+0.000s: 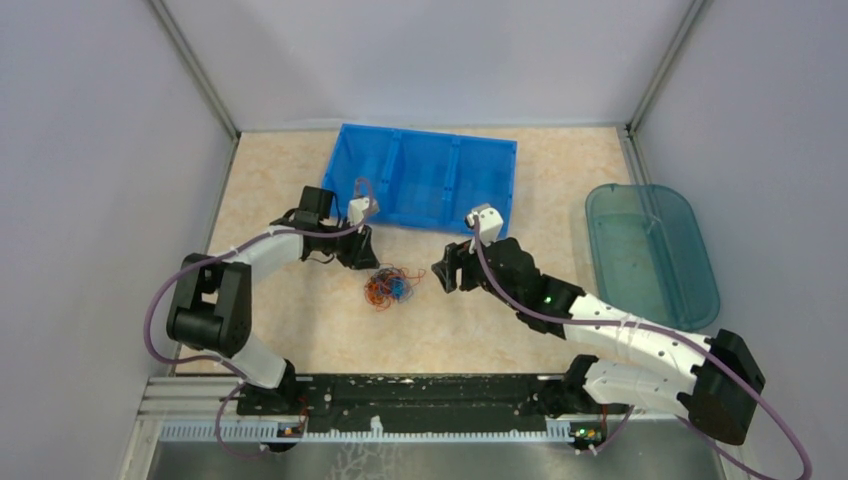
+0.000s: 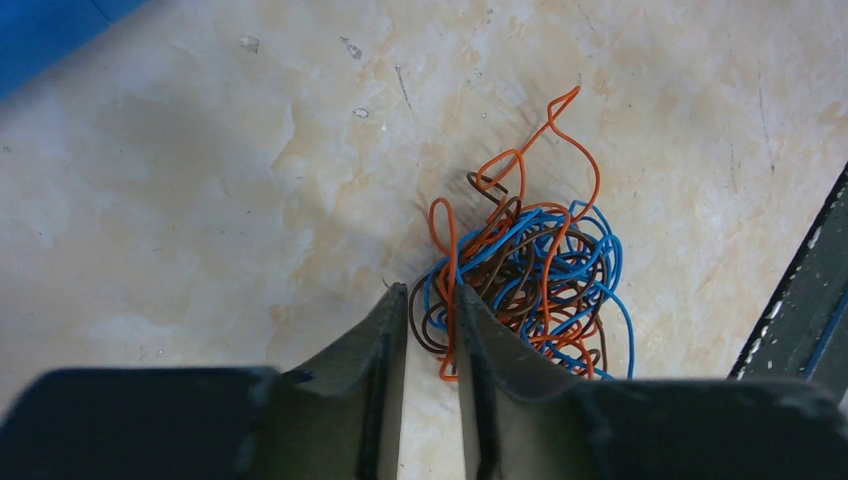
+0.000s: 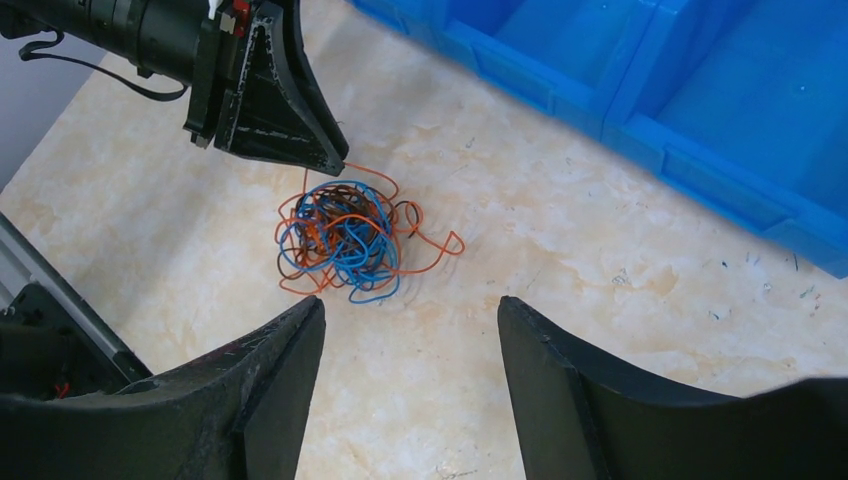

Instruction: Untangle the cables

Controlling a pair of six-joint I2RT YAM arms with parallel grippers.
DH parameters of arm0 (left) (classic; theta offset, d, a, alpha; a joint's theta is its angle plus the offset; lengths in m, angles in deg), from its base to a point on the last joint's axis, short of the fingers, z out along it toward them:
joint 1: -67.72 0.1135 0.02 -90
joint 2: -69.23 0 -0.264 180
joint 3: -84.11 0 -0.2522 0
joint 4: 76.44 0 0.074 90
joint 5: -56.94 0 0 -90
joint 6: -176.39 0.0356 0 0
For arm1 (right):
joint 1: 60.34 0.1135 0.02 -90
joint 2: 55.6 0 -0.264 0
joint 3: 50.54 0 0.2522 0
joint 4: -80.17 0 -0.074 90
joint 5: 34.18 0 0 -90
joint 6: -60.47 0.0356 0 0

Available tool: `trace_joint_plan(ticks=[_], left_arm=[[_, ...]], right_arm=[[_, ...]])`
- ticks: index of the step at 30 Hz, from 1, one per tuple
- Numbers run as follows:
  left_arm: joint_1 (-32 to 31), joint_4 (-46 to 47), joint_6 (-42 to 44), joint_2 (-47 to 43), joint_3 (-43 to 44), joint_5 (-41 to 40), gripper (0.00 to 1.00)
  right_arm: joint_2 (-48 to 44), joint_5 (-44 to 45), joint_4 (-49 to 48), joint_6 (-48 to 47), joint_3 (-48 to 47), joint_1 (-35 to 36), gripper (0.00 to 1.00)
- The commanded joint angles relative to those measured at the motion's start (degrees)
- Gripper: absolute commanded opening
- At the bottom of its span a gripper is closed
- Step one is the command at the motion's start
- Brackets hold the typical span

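The cables (image 1: 390, 287) lie as one small clump of thin orange, blue and dark brown wires on the marbled table. My left gripper (image 1: 362, 255) is at the clump's far-left edge. In the left wrist view its jaws (image 2: 430, 290) stand narrowly apart, with an orange and a brown loop of the cables (image 2: 530, 270) lying in the gap at the fingertips, not pinched. My right gripper (image 1: 447, 270) hovers to the right of the clump. In the right wrist view it (image 3: 410, 305) stands wide open and empty, a little short of the cables (image 3: 340, 235).
A blue bin (image 1: 425, 180) with three compartments sits behind the clump, close to both grippers. A teal oval tray (image 1: 650, 250) lies at the right. Walls enclose the table on three sides.
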Motion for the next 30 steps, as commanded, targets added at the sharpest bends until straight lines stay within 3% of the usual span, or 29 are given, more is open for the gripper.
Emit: trace_joint_plan(ticks=[1,6,14,22,30], left_arm=[[-0.13,-0.53,1.61,-0.40,-0.27,2.23,0.24],[-0.21,-1.75,2.33,-2.20,-0.43,1.89,0.01],[-0.29,-11.17,2.22,-10.36,6.69,6.00,0.00],[-1.07,-17.09,-0.62,-16.67,8.05,9.32,0.00],[-1.34,-19.02,-4.78,-21.63,10.04,10.66,0.00]], right_arm=[[0.39,-0.61,-2.25,-0.38,-2.99,0.20,0.64],[0.96,-0.81,-4.05,-0.22,-2.54,0.15,0.64],[6.64,-4.24,-12.80,-0.57,-4.29,0.16,0.76],[19.15,-9.50,-19.94,-4.36,-11.92,0.17,0.81],[23.50,-15.79,-31.60,-4.55,-10.53,0.18,0.82]])
